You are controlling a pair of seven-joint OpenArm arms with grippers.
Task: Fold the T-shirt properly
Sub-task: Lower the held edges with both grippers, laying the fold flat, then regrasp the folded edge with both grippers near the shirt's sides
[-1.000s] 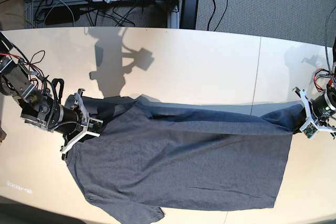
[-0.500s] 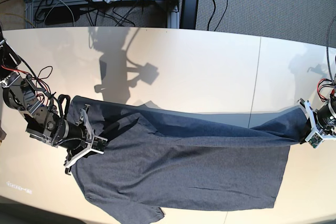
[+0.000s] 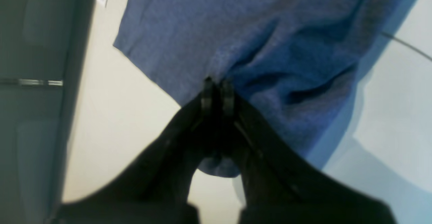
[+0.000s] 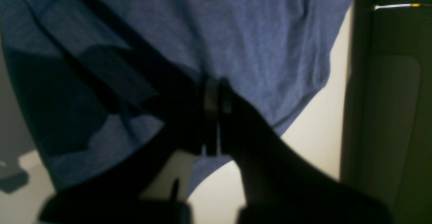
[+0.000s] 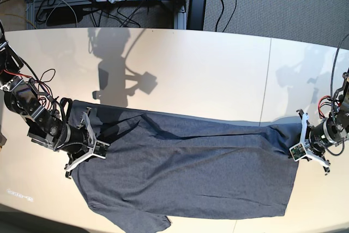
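1. The T-shirt [image 5: 185, 175] lies lower and flatter across the desk [image 5: 207, 75] than a moment ago.
2. The left end effector [image 5: 299, 147] has dropped nearer, clenched on the hem.
3. The right end effector [image 5: 94, 147] grasps the shoulder edge.
4. No readable writing shows.

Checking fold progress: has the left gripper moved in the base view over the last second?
Yes. The left gripper, shut on the T-shirt, moved inward and toward the table's near edge, closer to the table seam.
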